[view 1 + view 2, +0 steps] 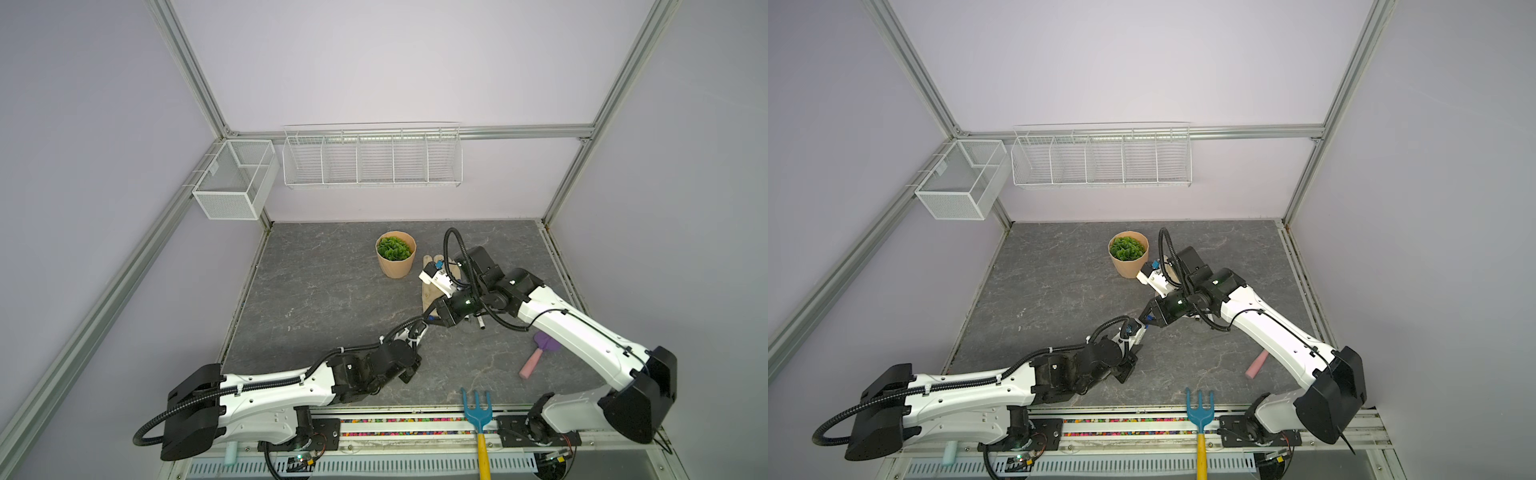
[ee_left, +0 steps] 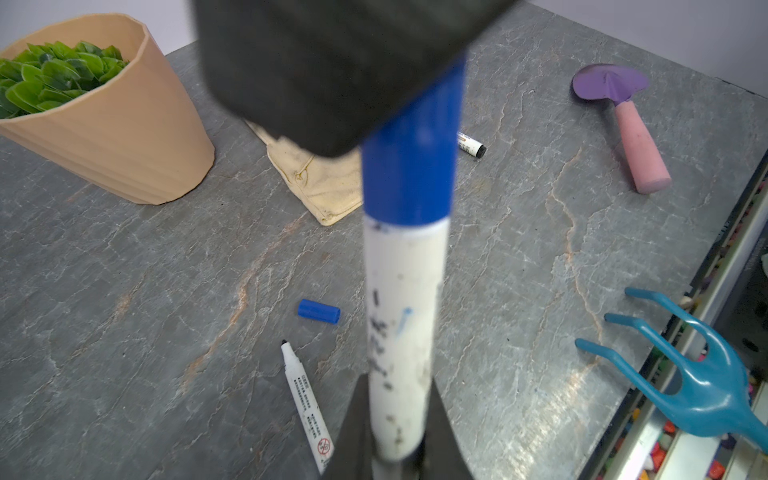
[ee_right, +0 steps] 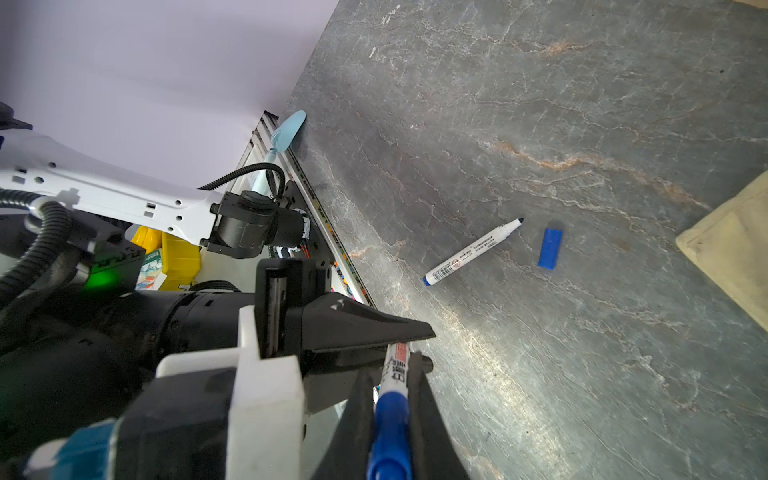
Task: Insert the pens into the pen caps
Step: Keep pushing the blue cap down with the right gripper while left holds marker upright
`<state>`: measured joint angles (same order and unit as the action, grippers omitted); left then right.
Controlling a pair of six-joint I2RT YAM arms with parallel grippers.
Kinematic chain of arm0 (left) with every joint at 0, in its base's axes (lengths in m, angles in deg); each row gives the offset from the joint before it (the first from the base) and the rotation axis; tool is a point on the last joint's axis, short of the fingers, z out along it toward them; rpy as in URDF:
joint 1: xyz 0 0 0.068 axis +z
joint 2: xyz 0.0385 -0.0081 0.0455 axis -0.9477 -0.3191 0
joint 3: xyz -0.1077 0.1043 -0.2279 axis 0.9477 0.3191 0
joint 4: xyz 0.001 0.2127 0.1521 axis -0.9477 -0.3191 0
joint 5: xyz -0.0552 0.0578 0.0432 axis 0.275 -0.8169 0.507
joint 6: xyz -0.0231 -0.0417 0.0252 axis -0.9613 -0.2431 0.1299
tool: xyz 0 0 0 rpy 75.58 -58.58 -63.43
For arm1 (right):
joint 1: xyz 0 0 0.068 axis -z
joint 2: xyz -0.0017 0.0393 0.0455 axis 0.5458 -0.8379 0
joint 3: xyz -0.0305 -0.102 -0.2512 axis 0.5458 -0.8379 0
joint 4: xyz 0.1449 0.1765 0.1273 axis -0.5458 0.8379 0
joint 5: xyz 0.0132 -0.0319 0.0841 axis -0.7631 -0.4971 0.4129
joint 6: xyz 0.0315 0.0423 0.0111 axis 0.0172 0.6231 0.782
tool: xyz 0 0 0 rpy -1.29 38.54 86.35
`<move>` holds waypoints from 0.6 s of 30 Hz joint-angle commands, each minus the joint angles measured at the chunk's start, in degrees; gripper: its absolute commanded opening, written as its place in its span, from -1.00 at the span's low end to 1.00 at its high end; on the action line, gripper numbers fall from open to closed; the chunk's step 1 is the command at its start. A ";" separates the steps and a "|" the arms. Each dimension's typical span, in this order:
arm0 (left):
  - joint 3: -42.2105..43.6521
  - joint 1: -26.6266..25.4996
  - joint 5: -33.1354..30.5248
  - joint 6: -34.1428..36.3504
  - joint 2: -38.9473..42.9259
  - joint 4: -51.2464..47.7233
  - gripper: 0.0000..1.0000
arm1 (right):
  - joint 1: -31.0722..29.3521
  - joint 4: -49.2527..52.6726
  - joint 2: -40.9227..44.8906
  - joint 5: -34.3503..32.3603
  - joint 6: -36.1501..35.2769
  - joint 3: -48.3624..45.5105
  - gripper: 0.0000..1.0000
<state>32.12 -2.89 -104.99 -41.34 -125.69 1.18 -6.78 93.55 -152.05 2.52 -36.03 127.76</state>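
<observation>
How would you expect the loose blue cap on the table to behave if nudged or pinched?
The loose blue cap is a short cylinder lying on its side, so a sideways nudge would probably roll it. It looks like smooth, rigid plastic, so it may slip from a pinch. Being small, it is likely light.

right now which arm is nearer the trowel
Right. In a top view the right arm passes over the trowel, covering part of its purple blade; the left arm lies on the table's opposite side, well away from it.

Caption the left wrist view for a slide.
Left gripper holds pen, right gripper its cap; loose pen and blue cap on table.
</observation>
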 commanded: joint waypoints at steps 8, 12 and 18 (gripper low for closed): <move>-6.80 2.30 0.07 2.24 1.92 34.99 -1.00 | -4.17 8.40 -6.80 4.54 2.37 -7.67 -0.85; -11.37 6.05 3.11 1.91 0.62 40.71 -1.00 | -5.03 7.60 -8.59 4.49 2.46 -8.24 -0.85; -18.48 12.19 11.13 -0.96 -2.14 45.33 -1.00 | -5.38 7.56 -10.13 3.97 1.39 -7.37 -0.85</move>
<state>27.97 5.98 -92.14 -40.84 -130.33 -7.19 -6.80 86.76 -157.73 1.82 -34.28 124.96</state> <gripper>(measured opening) 0.119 0.147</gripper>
